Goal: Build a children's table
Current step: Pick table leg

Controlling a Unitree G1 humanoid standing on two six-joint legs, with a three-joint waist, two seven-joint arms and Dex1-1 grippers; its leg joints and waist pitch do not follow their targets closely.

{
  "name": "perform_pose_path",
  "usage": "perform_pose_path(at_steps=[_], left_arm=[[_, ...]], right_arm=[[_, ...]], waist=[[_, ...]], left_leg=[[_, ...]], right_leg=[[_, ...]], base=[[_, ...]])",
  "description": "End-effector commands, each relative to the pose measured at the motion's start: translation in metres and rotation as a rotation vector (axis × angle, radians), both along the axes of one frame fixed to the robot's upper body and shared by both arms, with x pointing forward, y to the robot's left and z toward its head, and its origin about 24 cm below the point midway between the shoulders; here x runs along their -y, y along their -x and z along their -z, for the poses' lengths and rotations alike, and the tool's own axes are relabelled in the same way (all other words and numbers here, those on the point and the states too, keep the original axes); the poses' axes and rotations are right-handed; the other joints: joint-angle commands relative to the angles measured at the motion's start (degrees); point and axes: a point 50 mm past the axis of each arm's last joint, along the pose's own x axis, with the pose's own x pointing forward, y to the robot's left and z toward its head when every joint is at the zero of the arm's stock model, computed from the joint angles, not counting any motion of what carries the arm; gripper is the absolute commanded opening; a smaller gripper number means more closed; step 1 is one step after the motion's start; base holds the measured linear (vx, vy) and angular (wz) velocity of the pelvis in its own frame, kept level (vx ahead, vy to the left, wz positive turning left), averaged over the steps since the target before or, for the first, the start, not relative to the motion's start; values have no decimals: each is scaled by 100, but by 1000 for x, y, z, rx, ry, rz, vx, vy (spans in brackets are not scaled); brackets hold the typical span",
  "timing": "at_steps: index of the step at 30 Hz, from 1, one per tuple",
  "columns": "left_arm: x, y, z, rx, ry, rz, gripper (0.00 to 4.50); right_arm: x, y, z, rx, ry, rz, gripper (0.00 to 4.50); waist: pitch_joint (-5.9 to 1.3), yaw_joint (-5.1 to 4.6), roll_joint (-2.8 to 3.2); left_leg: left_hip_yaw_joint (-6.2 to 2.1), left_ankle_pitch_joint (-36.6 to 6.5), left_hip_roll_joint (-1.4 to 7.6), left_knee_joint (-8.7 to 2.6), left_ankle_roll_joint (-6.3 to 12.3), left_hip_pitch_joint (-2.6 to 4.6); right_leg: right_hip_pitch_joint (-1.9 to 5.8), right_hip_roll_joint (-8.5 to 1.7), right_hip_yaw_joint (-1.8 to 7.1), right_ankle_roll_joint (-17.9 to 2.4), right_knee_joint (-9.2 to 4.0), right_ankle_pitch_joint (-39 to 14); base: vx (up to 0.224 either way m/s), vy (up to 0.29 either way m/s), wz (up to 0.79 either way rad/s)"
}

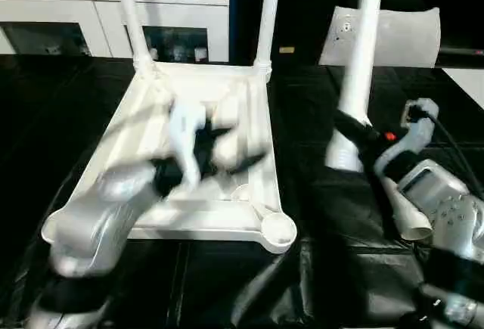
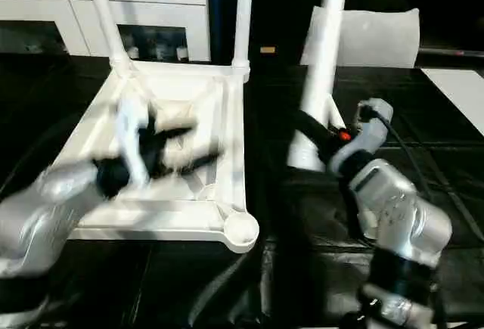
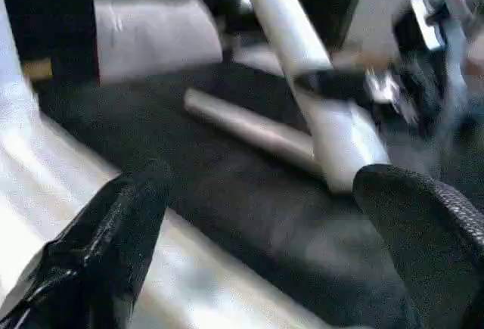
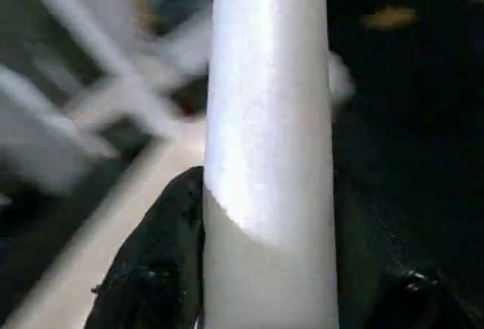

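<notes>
Tabletop: you are looking at the white plastic rectangular tabletop [image 1: 193,215] lying upside down on the black-covered surface [image 1: 45,125], ribbed underside facing up.
Mounted legs: two long white tapered round legs are standing upright in the far corner sockets, the far-left leg [image 1: 130,15] and the far-right leg [image 1: 267,15].
Empty socket: the near-right round corner socket [image 1: 277,231] is sitting open, nothing in it.
Near-left corner: your left silver forearm [image 1: 94,223] is covering it, so you cannot tell its state.
Left end effector: your left end effector [image 2: 170,147] is hovering over the middle of the ribbed underside, its two black fingers [image 3: 106,246] standing wide apart with nothing between them; it is heavily blurred.
Right end effector: your right end effector [image 2: 318,138] is clamping the third white tapered leg [image 2: 321,64] near its wider lower end, a black finger [image 4: 162,253] pressing on each side of the shaft.
Third leg: it is standing nearly upright, just right of the tabletop and apart from it, its wide end down near the surface; you cannot tell whether that end is touching the cloth.
Fourth leg: another white tapered leg [image 3: 249,126] is lying flat on the surface just beyond the held leg.
Right forearm: your right silver forearm [image 2: 397,215] is reaching in from the near right.
Background: a white chair back is standing behind the held leg; white cabinets [image 1: 60,11] are lining the far left.
</notes>
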Motion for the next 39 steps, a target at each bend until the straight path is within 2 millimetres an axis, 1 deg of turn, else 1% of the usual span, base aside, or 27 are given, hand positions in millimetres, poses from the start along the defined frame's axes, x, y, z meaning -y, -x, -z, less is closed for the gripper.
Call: perform_pose_path(at_steps=[1, 3, 4, 5, 6, 7, 8, 9, 11, 14, 15, 16, 17, 19, 20, 22, 23, 25, 26, 27, 28, 29, 31, 35, 37, 38, 39], left_arm=[[1, -10, -7, -35, 76, -36, 450], [9, -18, -18, -50, 165, -30, 450], [12, -20, -21, -56, 189, -25, 450], [18, -25, -28, -84, 253, -19, 450], [18, -25, -28, -84, 253, -19, 450], [23, -28, -33, -114, 315, -10, 450], [25, -30, -37, -128, 350, -2, 450], [27, -31, -39, -135, 370, 3, 450], [31, -31, -44, -159, 418, 37, 450], [37, -25, -48, -179, 457, 104, 450], [38, -24, -49, -182, 465, 115, 450], [38, -23, -50, -188, 479, 126, 450], [39, -22, -51, -196, 493, 138, 450], [39, -20, -51, -201, 492, 152, 450], [40, -19, -51, -203, 489, 153, 450], [39, -16, -47, -205, 477, 148, 450], [39, -16, -46, -204, 475, 147, 450], [38, -14, -46, -198, 481, 146, 423], [37, -13, -46, -194, 492, 151, 423], [36, -12, -46, -191, 502, 162, 423], [36, -12, -46, -191, 502, 162, 423], [35, -6, -46, -182, 521, 211, 416], [35, -4, -46, -181, 524, 230, 416], [33, 0, -39, -178, 531, 294, 416], [31, 0, -38, -179, 549, 315, 416], [29, 0, -37, -184, 564, 332, 416], [28, 0, -37, -185, 568, 335, 416]], right_arm=[[-11, 9, -11, 74, -67, -111, 191], [-23, 18, -14, 110, -111, -204, 191], [-27, 20, -15, 119, -116, -225, 191], [-35, 26, -17, 137, -139, -293, 191], [-35, 26, -17, 137, -139, -293, 191], [-42, 31, -19, 154, -154, -345, 191], [-45, 33, -20, 156, -152, -369, 191], [-46, 35, -20, 156, -150, -385, 191], [-50, 38, -19, 153, -142, -414, 191], [-55, 41, -17, 140, -112, -450, 191], [-56, 41, -17, 137, -104, -455, 191], [-56, 42, -17, 135, -98, -458, 191], [-57, 41, -16, 130, -87, -458, 191], [-58, 41, -15, 125, -67, -461, 191], [-58, 41, -15, 124, -56, -460, 191], [-61, 40, -15, 125, -16, -470, 191], [-61, 40, -15, 126, -7, -473, 191], [-63, 41, -15, 127, -5, -482, 191], [-63, 41, -15, 128, -7, -489, 191], [-64, 41, -15, 129, -12, -497, 191], [-64, 41, -15, 129, -12, -497, 191], [-66, 43, -15, 134, -22, -523, 191], [-66, 44, -15, 136, -28, -536, 191], [-70, 51, -17, 155, -71, -620, 191], [-70, 52, -18, 159, -81, -635, 191], [-71, 53, -19, 163, -90, -649, 191], [-71, 53, -19, 163, -93, -652, 191]], waist=[[-385, 19, 9], [-385, 28, 12], [-404, 46, 13], [-406, 62, 7], [-398, 59, -3], [-385, 43, -15], [-381, 59, -19], [-373, 60, -23], [-371, 68, -32], [-372, 86, -61], [-371, 82, -54], [-371, 71, -96], [-365, 83, -72], [-365, 89, -74], [-361, 83, -143], [-349, 94, -120], [-346, 96, -126], [-347, 97, -122], [-348, 98, -120], [-349, 95, -169], [-343, 106, -150], [-345, 114, -169], [-336, 115, -150], [-332, 160, -151], [-333, 167, -157], [-331, 176, -181], [-327, 180, -183]], left_leg=[[-46, -791, 143, -353, -31, 22], [-47, -727, 135, -360, 2, -2], [-45, -730, 143, -337, 12, 16], [-47, -633, 141, -337, 34, -6], [-43, -625, 140, -337, 50, -16], [-57, -656, 131, -350, 51, -41], [-44, -712, 129, -329, 53, -20], [-47, -729, 130, -336, 53, -23], [-54, -694, 129, -342, 30, -41], [-62, -648, 144, -354, 5, -37], [-61, -632, 144, -354, -4, -41], [-57, -627, 137, -353, 7, -47], [-58, -653, 142, -353, 6, -41], [-56, -644, 141, -349, 2, -42], [-52, -630, 147, -359, 21, -54], [-55, -620, 148, -362, 16, -59], [-54, -633, 154, -364, 6, -52], [-57, -642, 156, -369, -2, -48], [-56, -658, 159, -368, -7, -45], [-54, -659, 164, -372, 1, -48], [-60, -655, 163, -377, -5, -54], [-59, -671, 168, -377, -16, -45], [-57, -651, 174, -381, -20, -41], [-53, -656, 187, -395, -3, -27], [-53, -622, 187, -397, 9, -35], [-48, -636, 181, -395, 8, -31], [-47, -651, 185, -398, 1, -27]], right_leg=[[279, -347, 183, -959, -467, -1061], [292, -356, 177, -981, -479, -1037], [289, -373, 179, -1009, -476, -1030], [302, -374, 175, -1025, -470, -930], [300, -376, 179, -1026, -480, -917], [311, -378, 163, -1001, -484, -1068], [291, -388, 170, -963, -519, -1248], [289, -391, 173, -929, -531, -1350], [288, -392, 172, -807, -539, -1522], [278, -396, 167, -752, -535, -1581], [278, -395, 166, -762, -532, -1545], [280, -388, 166, -764, -540, -1521], [273, -403, 169, -753, -542, -1579], [274, -401, 172, -733, -546, -1614], [280, -394, 173, -699, -549, -1585], [275, -410, 178, -631, -549, -1657], [267, -407, 180, -587, -557, -1721], [264, -409, 181, -551, -559, -1764], [256, -409, 182, -543, -563, -1762], [261, -410, 179, -539, -563, -1756], [262, -415, 179, -547, -552, -1756], [258, -418, 177, -551, -554, -1744], [241, -404, 182, -576, -549, -1628], [240, -409, 187, -588, -541, -1538], [252, -418, 188, -622, -532, -1428], [251, -424, 189, -628, -537, -1477], [245, -426, 192, -632, -538, -1515]], base=[[0, 0, 0], [0, 0, 0], [0, 0, 0], [0, 0, 0], [0, 0, 0], [0, 0, 0], [0, 0, 0], [0, 0, 0], [0, 0, 0], [0, 0, 0], [0, 0, 0], [0, 0, 0], [0, 0, 0], [0, 0, 0], [0, 0, 0], [0, 0, 0], [0, 0, 0], [0, 0, 0], [0, 0, 0], [0, 0, 0], [0, 0, 0], [0, 0, 0], [0, 0, 0], [0, 0, 0], [0, 0, 0], [0, 0, 0], [0, 0, 0]])
